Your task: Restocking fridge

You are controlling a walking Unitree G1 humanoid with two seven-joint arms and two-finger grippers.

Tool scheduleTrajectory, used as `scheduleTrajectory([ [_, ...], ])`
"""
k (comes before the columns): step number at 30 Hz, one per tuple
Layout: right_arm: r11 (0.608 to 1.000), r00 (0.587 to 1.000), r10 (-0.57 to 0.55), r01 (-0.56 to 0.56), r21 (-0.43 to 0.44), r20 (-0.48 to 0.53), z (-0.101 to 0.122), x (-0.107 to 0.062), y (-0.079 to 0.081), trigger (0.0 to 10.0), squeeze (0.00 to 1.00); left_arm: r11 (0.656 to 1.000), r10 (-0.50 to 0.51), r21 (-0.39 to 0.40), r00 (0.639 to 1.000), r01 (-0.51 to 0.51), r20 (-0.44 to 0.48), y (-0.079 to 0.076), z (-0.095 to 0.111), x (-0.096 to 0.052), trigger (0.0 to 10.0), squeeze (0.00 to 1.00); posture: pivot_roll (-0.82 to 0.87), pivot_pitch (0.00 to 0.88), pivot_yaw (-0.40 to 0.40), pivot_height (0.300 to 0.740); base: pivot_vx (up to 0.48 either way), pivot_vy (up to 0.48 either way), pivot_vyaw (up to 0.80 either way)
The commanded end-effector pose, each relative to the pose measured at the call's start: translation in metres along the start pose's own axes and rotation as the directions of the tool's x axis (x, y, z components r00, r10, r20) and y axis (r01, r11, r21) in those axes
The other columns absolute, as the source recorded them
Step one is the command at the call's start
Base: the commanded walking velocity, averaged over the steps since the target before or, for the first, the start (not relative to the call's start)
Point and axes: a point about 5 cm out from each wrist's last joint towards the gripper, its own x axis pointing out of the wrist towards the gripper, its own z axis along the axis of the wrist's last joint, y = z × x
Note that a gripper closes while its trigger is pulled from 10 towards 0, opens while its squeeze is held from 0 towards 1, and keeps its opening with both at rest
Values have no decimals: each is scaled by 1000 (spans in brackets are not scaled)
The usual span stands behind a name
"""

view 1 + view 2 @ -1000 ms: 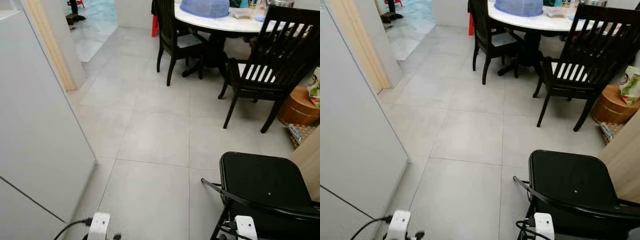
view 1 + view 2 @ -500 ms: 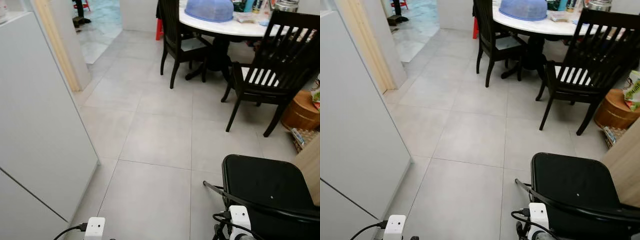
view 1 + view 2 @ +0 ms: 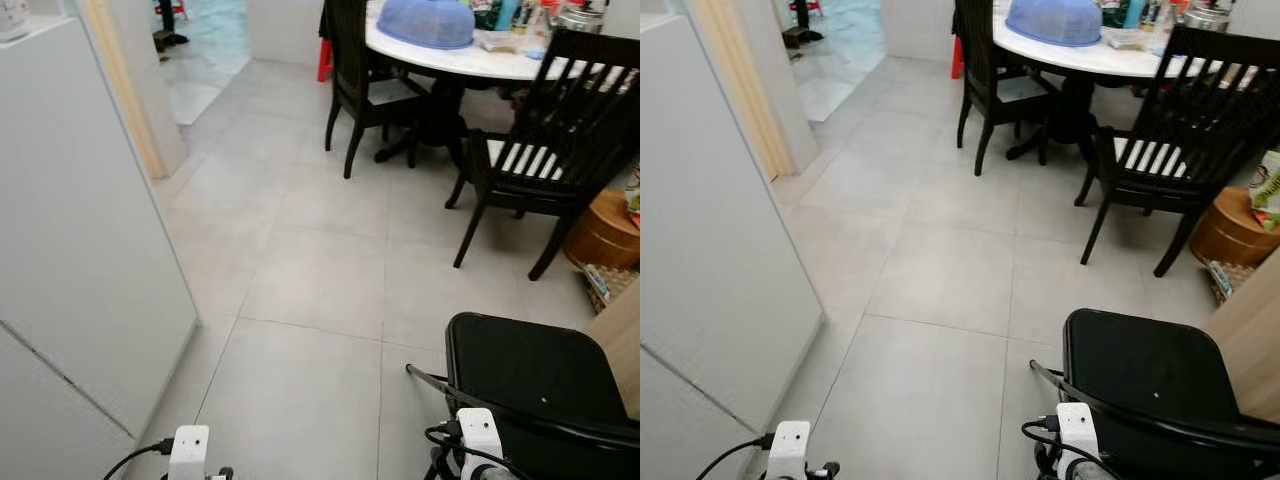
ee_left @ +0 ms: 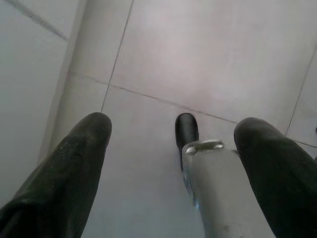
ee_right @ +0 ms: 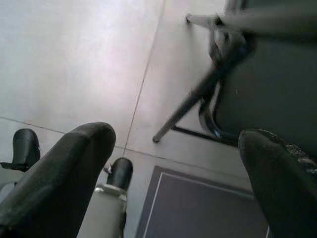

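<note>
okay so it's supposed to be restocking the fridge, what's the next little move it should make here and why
Probably go forward past the white cabinet, which stands close on the robot's left with its doors shut. Both grippers hang low over the tiled floor, the left gripper and right gripper open and holding nothing. The black folding chair on the right leaves little room that way.

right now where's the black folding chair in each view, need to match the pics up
Left eye view: black folding chair at lower right, beside the right arm.
Right eye view: same chair at lower right, a little further left in the picture.
Left wrist view: not in it; floor tiles between the open fingers.
Right wrist view: its seat and metal legs beyond the fingers.
Shared landmark: the grey tile joints.
</note>
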Motion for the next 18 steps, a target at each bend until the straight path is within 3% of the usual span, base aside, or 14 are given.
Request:
scheduleTrajectory([
  [1,1000,1000,2,-2,5,0,0,0,1,10000,0,1000,-6,0,999,6,-38,1,-9,-1,10000,0,-42,0,-54,740,0,0,800],
  [8,1000,1000,9,-10,-28,-18,-2,0,2,10000,0,1000,-13,22,999,13,-40,3,-8,-1,10000,0,-38,0,-47,740,0,0,800],
  [14,997,1000,25,-26,-73,-18,-1,0,3,10000,0,998,-26,49,998,29,-52,2,-10,-1,10000,0,-37,0,-41,740,0,0,452],
  [18,999,1000,9,-10,-50,-14,0,0,2,10000,0,998,-29,48,998,31,-50,1,-9,-1,10000,0,-35,0,-45,740,0,0,800],
])
